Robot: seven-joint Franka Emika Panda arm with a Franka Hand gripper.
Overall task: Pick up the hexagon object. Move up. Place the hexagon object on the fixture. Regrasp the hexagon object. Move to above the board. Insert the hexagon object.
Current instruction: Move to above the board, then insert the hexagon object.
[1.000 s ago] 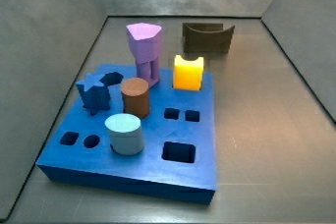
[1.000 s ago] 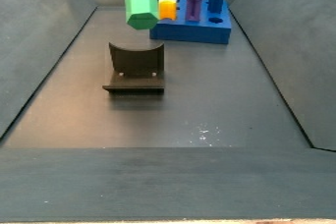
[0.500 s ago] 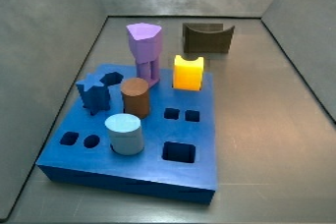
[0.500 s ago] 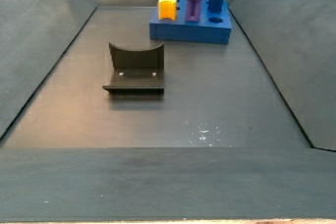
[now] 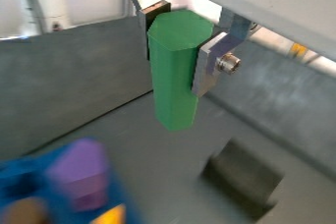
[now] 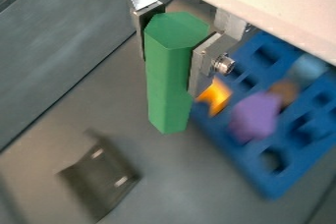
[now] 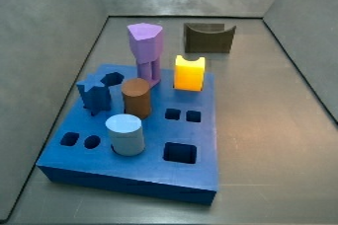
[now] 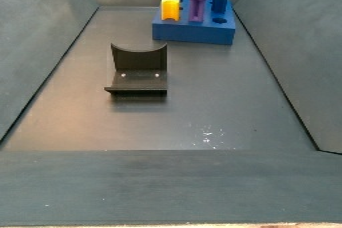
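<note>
- I see the dark grey floor [image 8: 201,112] of the walled bin in both side views.
- The fixture [image 8: 136,69] stands on it.
- The blue board [image 7: 132,130] lies flat on it, well apart.
- The gripper [image 5: 180,39] hangs above, off the floor.
</note>
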